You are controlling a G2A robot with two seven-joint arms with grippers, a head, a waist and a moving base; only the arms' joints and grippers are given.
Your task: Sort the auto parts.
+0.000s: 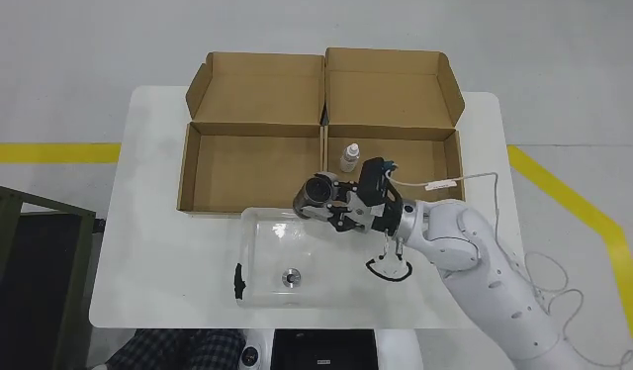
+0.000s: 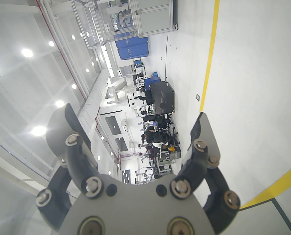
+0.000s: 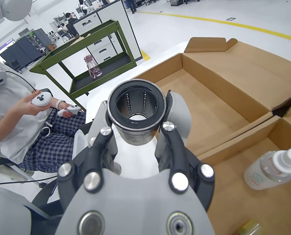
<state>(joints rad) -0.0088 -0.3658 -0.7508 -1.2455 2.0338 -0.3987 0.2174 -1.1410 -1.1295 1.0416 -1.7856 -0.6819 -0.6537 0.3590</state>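
The sorting looks under way but well short of finished. The right gripper (image 1: 326, 202) is clamped on a dark metal cylinder bearing (image 3: 136, 113), a fingertip pressed to each side and the bearing's open bore facing up. It holds the part in the air above the line where the clear tray (image 1: 267, 271) meets the near wall of the empty cardboard box (image 1: 252, 172). That box lies just beyond the gripper and has nothing in it. The second box (image 1: 425, 157) lies beyond the gripper and to its right, and a small white spray bottle (image 1: 349, 156) lies on its floor. From this the bearing seems bound for one of the two boxes, though which one cannot be judged. Below the gripper and nearer the robot, the tray holds a small round metal part (image 1: 290, 278) and a slim black piece (image 1: 238, 281) against its left end. A black loop hangs from the right arm's wrist. So at least two pieces appear to be waiting after this one. The left gripper (image 2: 135, 118) has its fingers spread apart with nothing between them and points out into the room, away from the desk (image 1: 148, 222). As for writing, the bottle carries a pale label with faint print too small to make out, and the boxes and the bearing show no legible marks.
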